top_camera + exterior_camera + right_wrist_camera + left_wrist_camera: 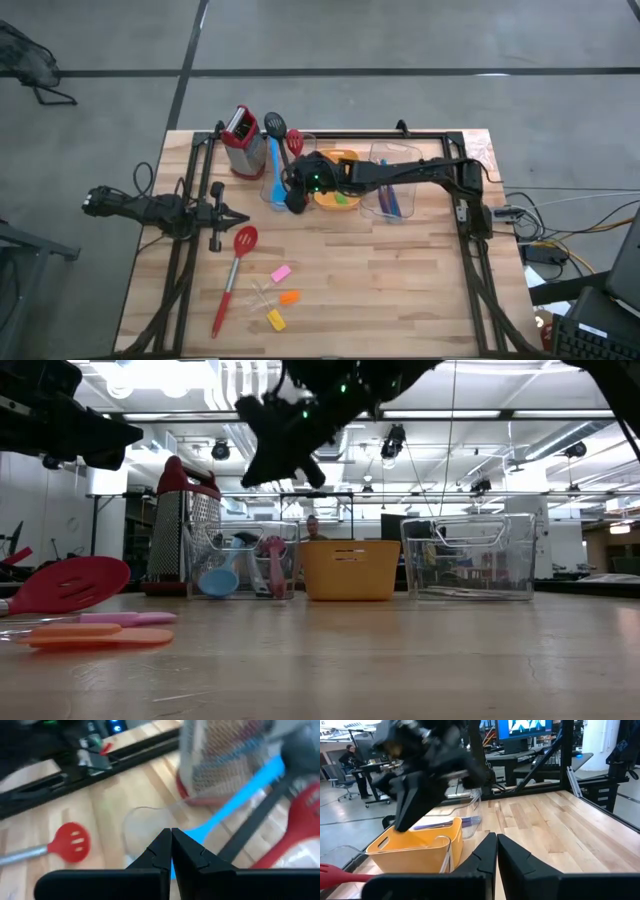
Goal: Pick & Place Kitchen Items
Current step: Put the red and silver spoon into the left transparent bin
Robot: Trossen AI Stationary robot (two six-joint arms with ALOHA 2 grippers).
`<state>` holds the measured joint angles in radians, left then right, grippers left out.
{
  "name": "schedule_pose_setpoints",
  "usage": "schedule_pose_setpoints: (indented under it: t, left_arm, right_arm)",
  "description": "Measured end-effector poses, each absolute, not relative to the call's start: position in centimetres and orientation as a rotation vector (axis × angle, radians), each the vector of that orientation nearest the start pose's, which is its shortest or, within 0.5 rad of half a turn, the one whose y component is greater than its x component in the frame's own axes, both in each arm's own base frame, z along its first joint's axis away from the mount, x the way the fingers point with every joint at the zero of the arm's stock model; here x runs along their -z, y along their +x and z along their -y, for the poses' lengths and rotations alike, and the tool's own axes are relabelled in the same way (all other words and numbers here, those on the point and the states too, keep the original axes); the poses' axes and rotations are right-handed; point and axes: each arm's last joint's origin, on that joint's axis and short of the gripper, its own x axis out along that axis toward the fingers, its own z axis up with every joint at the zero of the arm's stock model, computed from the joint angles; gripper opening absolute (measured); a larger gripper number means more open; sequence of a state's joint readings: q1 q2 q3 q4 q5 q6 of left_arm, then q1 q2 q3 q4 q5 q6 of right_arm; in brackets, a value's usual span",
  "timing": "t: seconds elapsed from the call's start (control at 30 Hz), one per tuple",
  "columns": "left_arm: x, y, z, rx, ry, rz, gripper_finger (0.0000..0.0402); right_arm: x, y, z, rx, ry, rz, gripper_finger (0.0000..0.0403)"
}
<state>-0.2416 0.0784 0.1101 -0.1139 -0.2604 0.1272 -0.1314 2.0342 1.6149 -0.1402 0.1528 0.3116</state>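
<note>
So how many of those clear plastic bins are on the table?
2. One clear bin stands beside the grater and holds long spoons; the other clear bin sits on the far side of the orange tray. No more show, though the right arm covers part of that area.

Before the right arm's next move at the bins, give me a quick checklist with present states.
1. Right gripper shut and empty: ok; fingers together, nothing between them.
2. Right gripper over the left bin: ok in the high view.
3. Blue spoon, black spoon and red spoon in that bin: ok.
4. Left gripper shut, clear of the work: ok; it waits at the table's left.
5. Red slotted spoon and small pieces still on the table: not ok, unplaced.
6. Height above the bin rim: ok, clearly above it.
</note>
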Motion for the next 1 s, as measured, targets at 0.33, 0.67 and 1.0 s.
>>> schedule_pose_setpoints:
  t: [0.33,0.67,1.0]
  left_arm:
    - [-18.4,9.4,1.6,-0.014,0.148,-0.082,0.0018]
    - [-18.4,9.4,1.6,-0.014,0.148,-0.082,0.0019]
    - [-18.4,9.4,1.6,-0.014,0.148,-0.083,0.0021]
  right_arm:
    - [-26.9,44.7,0.7,0.169,0.045,-0.499,0.0008]
    - [-26.9,37.9,-2.0,0.051,0.058,-0.318,0.0008]
    - [-25.4,29.9,-3.5,-0.002,0.099,-0.285,0.0008]
